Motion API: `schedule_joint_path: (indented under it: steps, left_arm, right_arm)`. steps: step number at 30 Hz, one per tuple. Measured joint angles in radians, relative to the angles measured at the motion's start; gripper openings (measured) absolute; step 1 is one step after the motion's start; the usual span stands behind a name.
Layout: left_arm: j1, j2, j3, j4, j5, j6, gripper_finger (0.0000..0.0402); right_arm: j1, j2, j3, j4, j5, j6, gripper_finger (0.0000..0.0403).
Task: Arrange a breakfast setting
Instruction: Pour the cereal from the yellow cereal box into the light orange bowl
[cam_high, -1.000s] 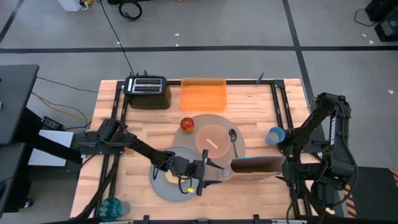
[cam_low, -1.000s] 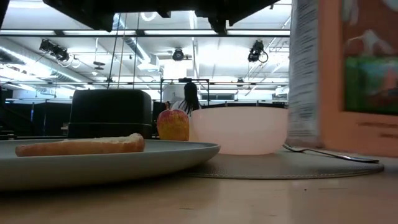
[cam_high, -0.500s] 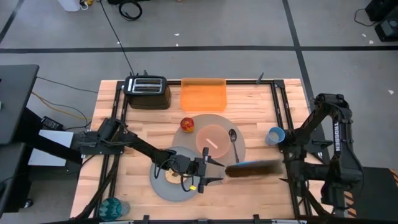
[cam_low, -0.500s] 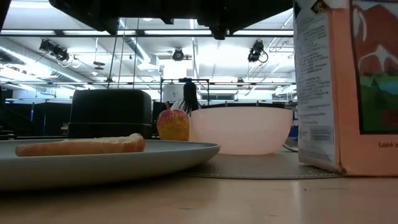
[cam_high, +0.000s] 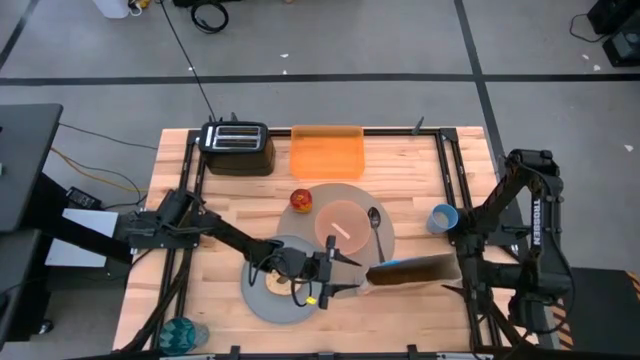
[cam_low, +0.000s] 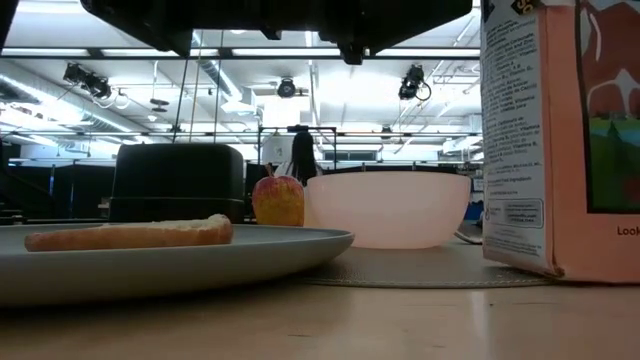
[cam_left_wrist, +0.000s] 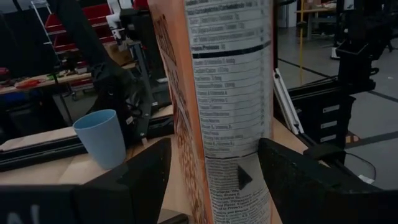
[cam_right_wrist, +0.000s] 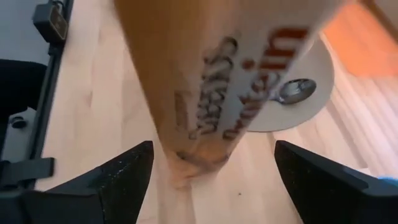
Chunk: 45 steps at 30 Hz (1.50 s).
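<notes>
A tall orange cereal box (cam_high: 410, 271) stands upright on its bottom on the table, at the near right rim of the round placemat (cam_high: 325, 195). My left gripper (cam_high: 350, 274) points level at the box's left narrow side (cam_left_wrist: 233, 93). It is open, one finger beside each broad face. My right gripper (cam_right_wrist: 211, 180) slants down over the box's right end, open, with a gap on each side. On the mat are the pink bowl (cam_high: 341, 224) and spoon (cam_high: 374, 228). The apple (cam_high: 301, 199) sits at its far left. The bagel (cam_high: 276, 283) lies on the grey plate (cam_high: 258, 303). The blue cup (cam_high: 442, 217) stands to the right.
A black toaster (cam_high: 237, 147) and an orange tray (cam_high: 327, 152) stand along the far edge. A teal object (cam_high: 183, 333) sits at the near left corner. Bare wood lies at the table's far right and near right of the box.
My right gripper has sunk toward the table, tipped further down and opened, letting go of the cereal box. The box was held tilted just above the spoon. It has come down and now stands on its bottom on the table.
</notes>
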<state>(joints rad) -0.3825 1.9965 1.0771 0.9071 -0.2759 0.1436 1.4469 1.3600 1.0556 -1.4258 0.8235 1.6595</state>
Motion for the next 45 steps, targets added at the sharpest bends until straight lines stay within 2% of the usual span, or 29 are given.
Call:
schedule_joint_path:
  steps: [3, 6, 11, 15, 22, 25, 28, 32, 39, 42, 45]
  left_arm:
    - [0.0, 0.0, 0.0, 0.0, 0.0, 0.0, 0.0249]
    - [0.0, 0.0, 0.0, -0.001, 0.001, -0.001, 0.0249]
    - [0.0, 0.0, -0.001, -0.001, 0.001, -0.001, 0.0249]
    - [-0.001, 0.0, -0.001, -0.003, 0.002, -0.001, 0.0249]
    - [-0.001, 0.0, -0.001, -0.006, 0.0, 0.0, 0.0249]
    - [0.002, 0.0, -0.001, -0.006, 0.001, 0.0, 0.0249]
    - [0.007, 0.0, -0.001, -0.005, 0.001, 0.0, 0.0249]
    - [0.008, 0.0, -0.001, -0.003, 0.0, 0.0, 0.0249]
    - [0.0, 0.0, -0.001, -0.006, -0.002, 0.002, 0.0249]
    - [-0.012, -0.004, -0.001, -0.018, -0.021, 0.027, 0.0249]
    - [-0.033, -0.037, -0.001, -0.1, -0.091, 0.056, 0.0249]
  right_arm:
    - [-0.044, -0.027, -0.008, 0.027, 0.002, -0.074, 0.0355]
    - [-0.085, -0.051, -0.012, 0.127, -0.001, -0.222, 0.0364]
    - [-0.148, -0.066, -0.014, 0.24, 0.053, -0.423, 0.0367]
    - [-0.162, -0.067, -0.087, 0.35, 0.127, -0.464, 0.0358]
    - [-0.164, -0.082, -0.292, 0.73, 0.228, -0.533, 0.0347]
    - [-0.179, -0.082, -0.325, 0.86, 0.275, -0.627, 0.0346]
    - [-0.192, -0.082, -0.329, 0.914, 0.344, -0.704, 0.0343]
    - [-0.208, -0.082, -0.329, 0.921, 0.402, -0.739, 0.0316]
    - [-0.233, -0.082, -0.329, 0.941, 0.406, -0.746, 0.0238]
    - [-0.239, -0.082, -0.327, 0.963, 0.394, -0.761, 0.0203]
    - [-0.249, -0.082, -0.296, 0.969, 0.336, -0.801, 0.0171]
